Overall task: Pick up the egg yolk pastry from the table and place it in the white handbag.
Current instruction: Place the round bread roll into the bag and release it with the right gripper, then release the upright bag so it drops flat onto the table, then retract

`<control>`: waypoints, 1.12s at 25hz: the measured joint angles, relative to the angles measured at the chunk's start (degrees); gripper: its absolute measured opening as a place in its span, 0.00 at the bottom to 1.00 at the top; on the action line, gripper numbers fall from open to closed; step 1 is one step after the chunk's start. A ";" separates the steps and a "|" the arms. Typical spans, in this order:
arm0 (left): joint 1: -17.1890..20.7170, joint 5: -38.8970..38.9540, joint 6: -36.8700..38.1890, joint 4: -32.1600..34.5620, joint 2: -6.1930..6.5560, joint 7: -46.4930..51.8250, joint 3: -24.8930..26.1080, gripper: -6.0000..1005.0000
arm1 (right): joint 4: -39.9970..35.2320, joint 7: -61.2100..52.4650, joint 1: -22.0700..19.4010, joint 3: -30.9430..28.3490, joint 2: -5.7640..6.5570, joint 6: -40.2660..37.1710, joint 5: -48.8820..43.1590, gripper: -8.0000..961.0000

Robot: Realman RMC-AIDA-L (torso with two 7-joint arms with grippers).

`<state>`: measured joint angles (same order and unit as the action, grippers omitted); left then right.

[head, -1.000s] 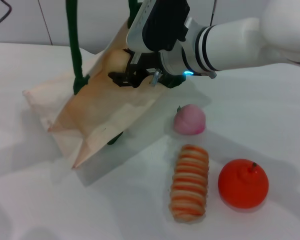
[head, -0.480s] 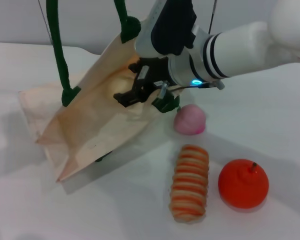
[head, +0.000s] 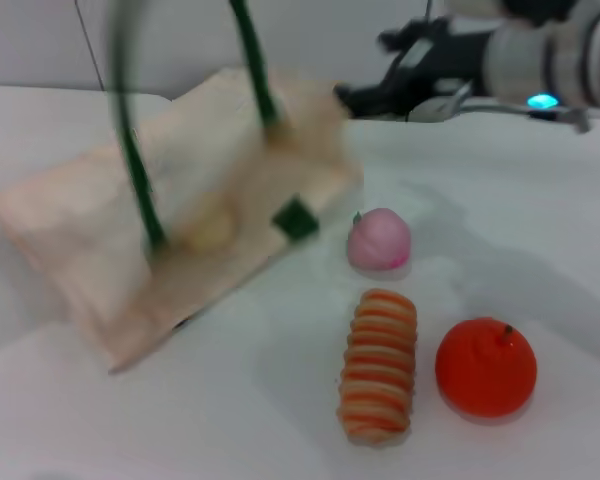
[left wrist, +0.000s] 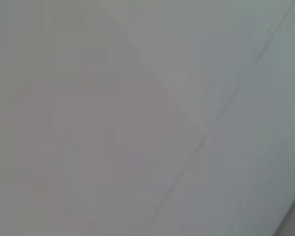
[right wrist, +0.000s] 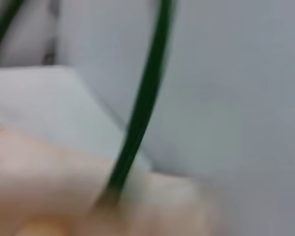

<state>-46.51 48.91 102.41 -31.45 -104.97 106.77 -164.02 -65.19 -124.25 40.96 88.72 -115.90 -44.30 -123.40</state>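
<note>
The white handbag [head: 100, 230] lies tilted on the table at the left, blurred by motion. Its dark green handles [head: 130, 150] rise out of the top of the head view. A small pale cream round shape, the egg yolk pastry [head: 208, 230], shows blurred at the bag's mouth. My right gripper [head: 372, 72] is open and empty, above the table behind the bag's right corner and clear of it. The right wrist view shows a green handle [right wrist: 142, 98] and the bag's fabric [right wrist: 44, 191] close up. My left gripper is out of view.
A pink peach-shaped ball [head: 379, 240] sits just right of the bag. An orange-striped ridged bread roll [head: 379, 365] and an orange [head: 485, 367] lie at the front right. The left wrist view shows only a plain pale surface.
My right gripper has pulled out of the bag's mouth, up and to the right. The bag has swung left and settled lower. The pale ball now lies in the bag.
</note>
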 joint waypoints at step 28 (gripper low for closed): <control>3.83 13.05 -16.35 0.78 -10.24 -30.45 0.12 0.86 | -1.14 45.38 -15.70 0.64 -0.37 27.20 50.10 0.92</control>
<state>-42.68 61.97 86.06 -30.68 -115.21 76.32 -163.90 -66.33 -78.87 25.26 89.36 -116.27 -17.10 -73.30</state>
